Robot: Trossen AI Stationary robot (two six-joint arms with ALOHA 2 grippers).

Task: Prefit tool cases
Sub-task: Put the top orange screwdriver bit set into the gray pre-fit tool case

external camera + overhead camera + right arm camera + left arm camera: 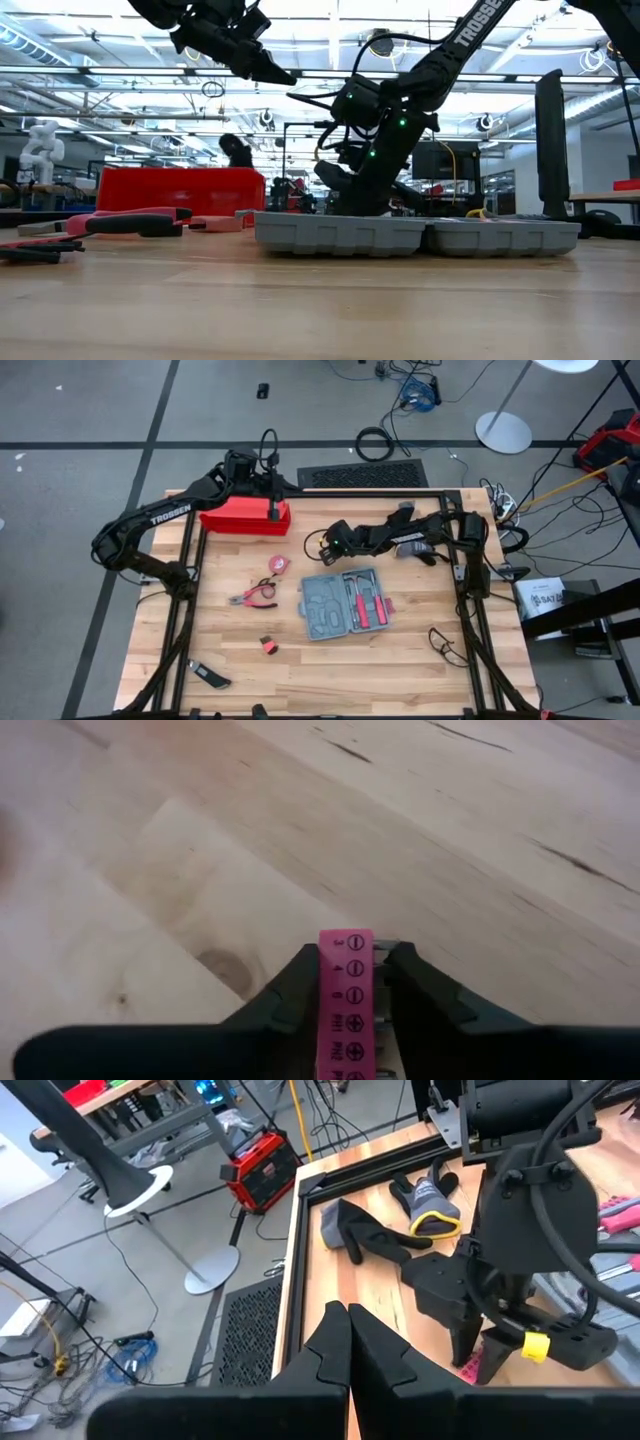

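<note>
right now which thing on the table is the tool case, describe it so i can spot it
Start at the red box at the table's back edge, on the left arm's side. Come toward the table's middle: the case lies open and flat there, two grey halves side by side. Unlike the loose pliers beside it, it has moulded recesses, some holding red-handled tools.

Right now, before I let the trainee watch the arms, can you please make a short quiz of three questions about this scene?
1. True or false: the tool case is closed.
2. What does the right hand hold between its fingers? A) a cup B) a pink bit strip C) a sponge
3. In one word: are the fingers of the left hand open or shut?

Key: 1 false, the case lies open with both halves flat. 2 B. 3 shut.
</note>
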